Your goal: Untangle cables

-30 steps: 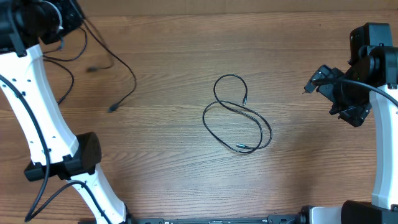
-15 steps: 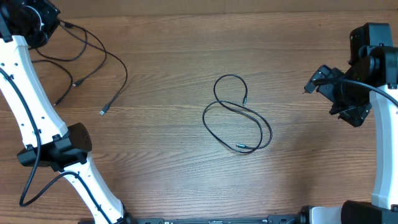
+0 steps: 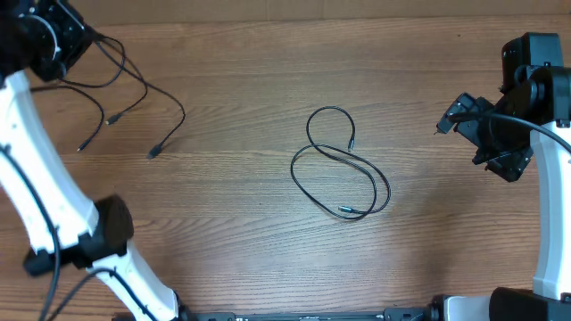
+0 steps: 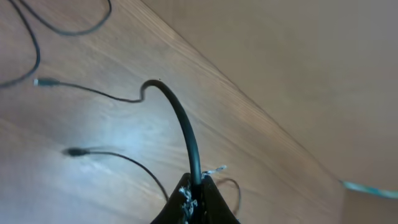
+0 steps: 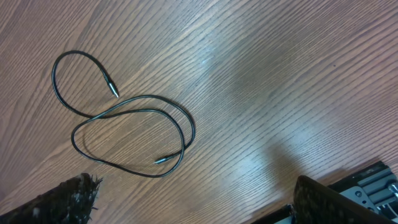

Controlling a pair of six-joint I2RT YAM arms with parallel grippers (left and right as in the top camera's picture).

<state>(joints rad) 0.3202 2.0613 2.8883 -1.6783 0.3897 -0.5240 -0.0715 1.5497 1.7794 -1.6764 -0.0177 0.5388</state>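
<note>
cables lie in two places on the wooden surface (image 3: 241, 259). one thin black cable, the middle cable (image 3: 314, 147), sits by itself in the middle. it makes a small loop on top and a bigger loop below, and the cord crosses over itself where the two loops meet. its upper plug (image 3: 351, 143) lies at the end of the small loop. its lower plug (image 3: 344, 211) lies along the bottom of the big loop. nothing is touching this cable.

the other cables are in the far left corner. the left jaws are squeezed together on one of them, held up high above the table. from the left wrist you can see one black cord (image 4: 186, 134) curving up out of the closed jaws. the held cable's two ends hang down from there in the air, apart from each other. the white left arm (image 3: 36, 178) reaches up along the left edge to that corner.

the right jaws are spread wide apart with nothing between them. the right arm (image 3: 549, 205) is at the right side, well apart from the middle cable. from the right wrist, the middle cable (image 5: 93, 117) shows on the wood to the upper left.
</note>
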